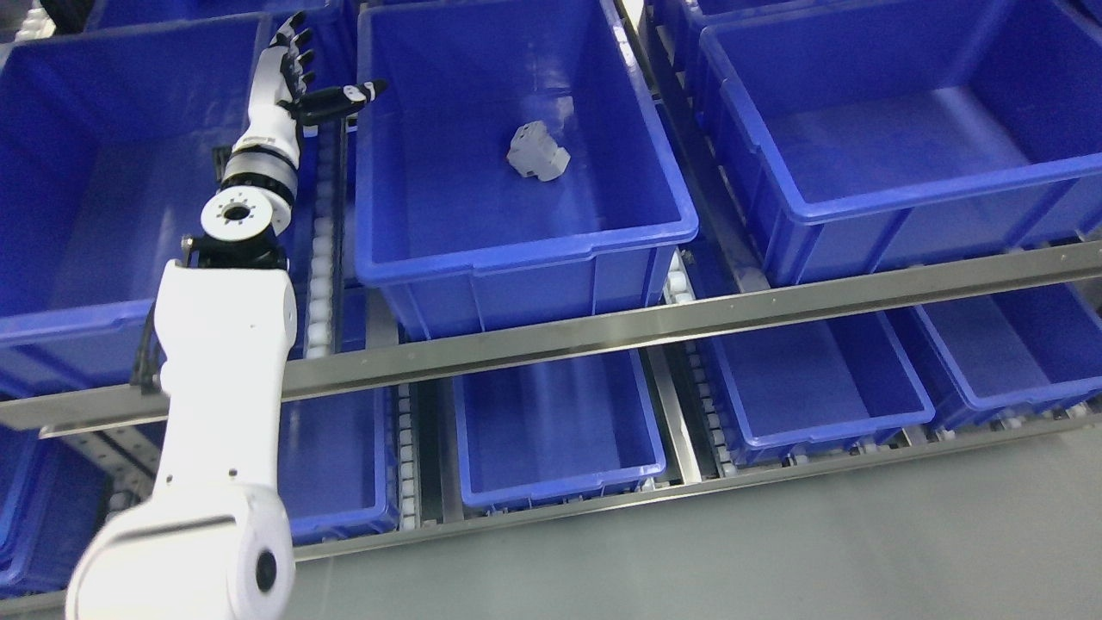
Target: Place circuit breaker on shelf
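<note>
The circuit breaker (538,152) lies tilted on the floor of the middle blue bin (525,241) on the upper shelf. Left of that bin, the left hand (301,77) hovers, fingers spread, holding nothing.

My white left arm (225,379) stretched up and forward, its black-fingered left hand (297,73) empty, fingers spread, thumb out sideways

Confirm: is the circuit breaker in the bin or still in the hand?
In the bin. The circuit breaker lies on the floor of the middle blue bin; the left hand is open and empty.
</note>
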Controlling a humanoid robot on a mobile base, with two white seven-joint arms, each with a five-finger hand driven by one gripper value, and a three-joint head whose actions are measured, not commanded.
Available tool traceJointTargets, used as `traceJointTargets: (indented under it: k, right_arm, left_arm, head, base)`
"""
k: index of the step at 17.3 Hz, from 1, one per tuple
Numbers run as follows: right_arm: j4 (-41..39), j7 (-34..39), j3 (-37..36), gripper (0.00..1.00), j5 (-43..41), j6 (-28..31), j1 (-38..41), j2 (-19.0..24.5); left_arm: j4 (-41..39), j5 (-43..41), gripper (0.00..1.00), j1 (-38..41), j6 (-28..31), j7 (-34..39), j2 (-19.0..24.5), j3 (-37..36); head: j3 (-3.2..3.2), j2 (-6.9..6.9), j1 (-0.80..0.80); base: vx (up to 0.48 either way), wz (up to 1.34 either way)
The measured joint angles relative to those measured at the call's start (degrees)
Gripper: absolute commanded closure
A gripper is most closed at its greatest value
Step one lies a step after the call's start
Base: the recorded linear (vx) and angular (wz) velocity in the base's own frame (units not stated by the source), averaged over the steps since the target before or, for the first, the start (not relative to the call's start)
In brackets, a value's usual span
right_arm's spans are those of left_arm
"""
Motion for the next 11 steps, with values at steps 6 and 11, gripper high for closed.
traceJointTargets:
  k: [6, 11]
  right_arm:
    - [0.0, 0.3, 0.0, 0.00, 0.0, 0.0, 0.0, 0.0]
    - [0.0, 0.3, 0.0, 0.00, 0.0, 0.0, 0.0, 0.0]
  left_arm:
    - [-18.1, 7.2, 0.00, 11.6, -1.2, 0.0, 0.0, -3.1]
    - [-27.3, 10.6, 0.00, 15.7, -2.6, -0.1, 0.0, -5.8]
  head:
    - [0.00, -0.01, 0.00]
    - [0.00, -0.01, 0.00]
  base:
    - [-0.215, 0.05]
    - [-0.092, -0.05]
